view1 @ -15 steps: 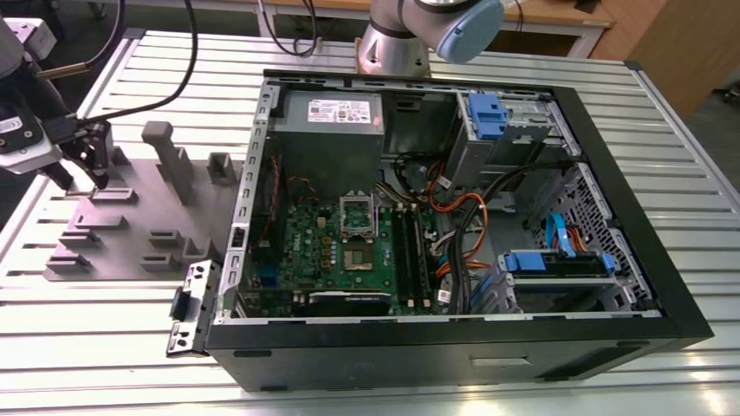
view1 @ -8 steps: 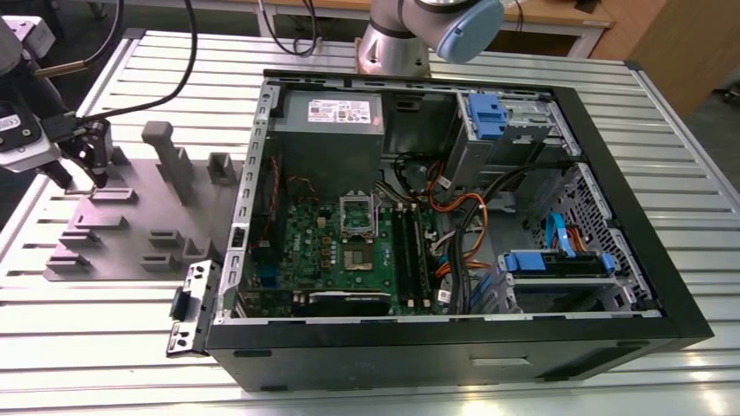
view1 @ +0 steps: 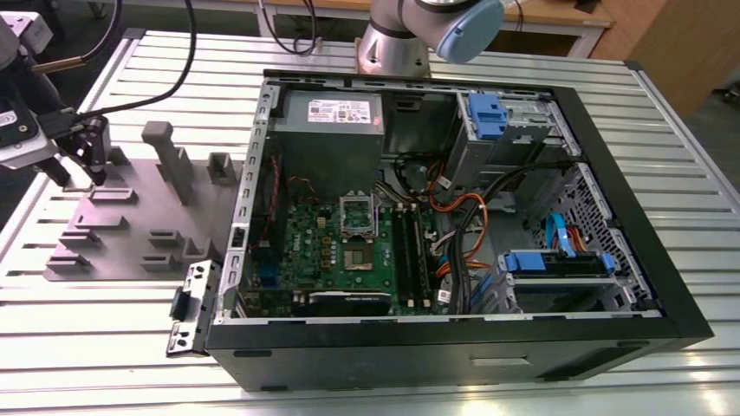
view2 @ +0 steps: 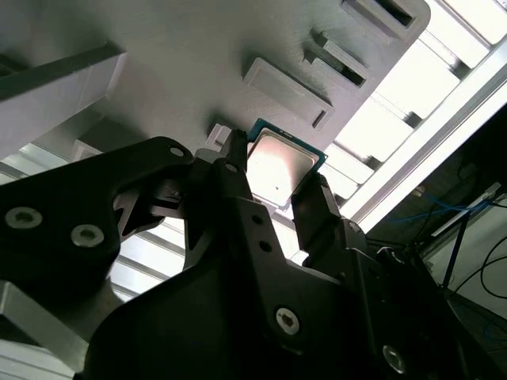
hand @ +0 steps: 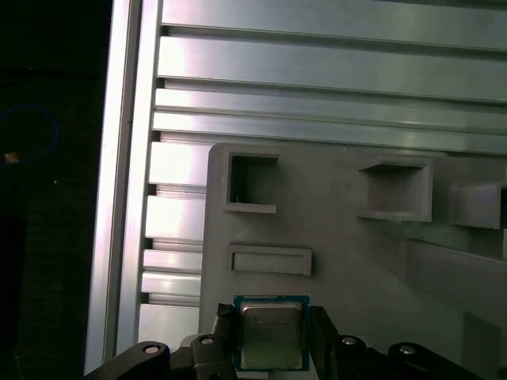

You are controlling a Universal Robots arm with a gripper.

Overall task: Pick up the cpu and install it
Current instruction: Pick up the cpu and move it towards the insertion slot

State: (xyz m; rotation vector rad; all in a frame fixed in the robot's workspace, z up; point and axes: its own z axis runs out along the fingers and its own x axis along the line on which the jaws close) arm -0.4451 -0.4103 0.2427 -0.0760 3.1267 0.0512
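An open black computer case (view1: 439,351) lay on a slatted aluminium table (view1: 104,347). Inside the case sat a green motherboard (view1: 303,251), a grey power supply (view1: 329,130) (white label on top) and orange cables (view1: 445,212). Beside the case, on the exterior view's left, lay a grey holder plate (view1: 116,251).

Silvery metal on the cpu (hand: 272,332) top, smooth with a dull sheen, ringed by a blue-green edge. Matt black on the gripper (view2: 276,166), with bright metal screw heads (view2: 287,320). Matt grey plastic for the tray (hand: 356,269), faintly grainy. Ribbed bare aluminium for the table (view1: 139,347), bright and reflective. Satin black painted metal outside the computer case (view1: 463,355), unpainted grey sheet metal inside. Glossy green on the circuit board (view1: 347,251). Smooth blue plastic on the drive brackets (view1: 486,113).
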